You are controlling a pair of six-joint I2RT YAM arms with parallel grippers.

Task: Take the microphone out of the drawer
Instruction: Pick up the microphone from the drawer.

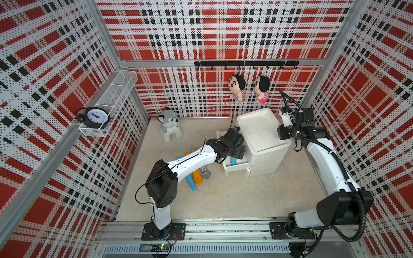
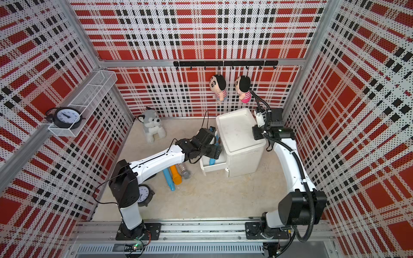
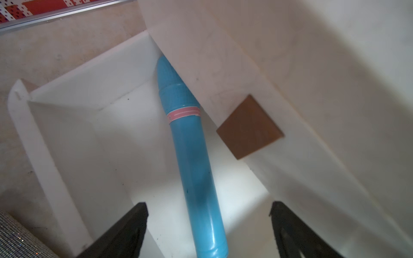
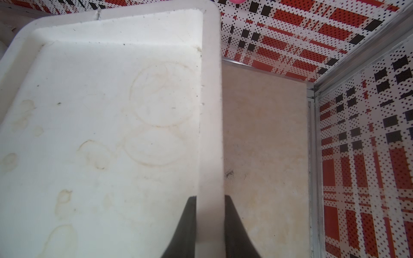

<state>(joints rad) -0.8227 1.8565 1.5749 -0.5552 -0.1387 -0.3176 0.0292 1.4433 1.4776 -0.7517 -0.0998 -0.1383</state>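
**Entry 1: left claw**. Black fingers stand spread wide and grip nothing. They sit astride the handle of the task's thing, with a clear gap on each side.

**Entry 2: blue plastic toy microphone with a pink band**. It lies on the floor of the open white plastic drawer. Its handle end is between the left claw's fingers and touches neither. Its tapered end reaches the drawer's rear corner, tucked under the cabinet front. In both top views only a short blue stretch of it shows, beside the left wrist.

**Entry 3: brown square patch**. It is fixed to the cabinet face, just beside the microphone's banded part.

**Entry 4: right claw**. It is clamped on the raised rim of the white plastic cabinet, with one finger inside the rim and one outside. The grip is on the side away from the drawer.

**Entry 5: beige worktop**. Just outside the drawer, partly under the left arm, lie three things close together: an orange toy microphone, a second blue toy microphone and a silver mesh-headed microphone.
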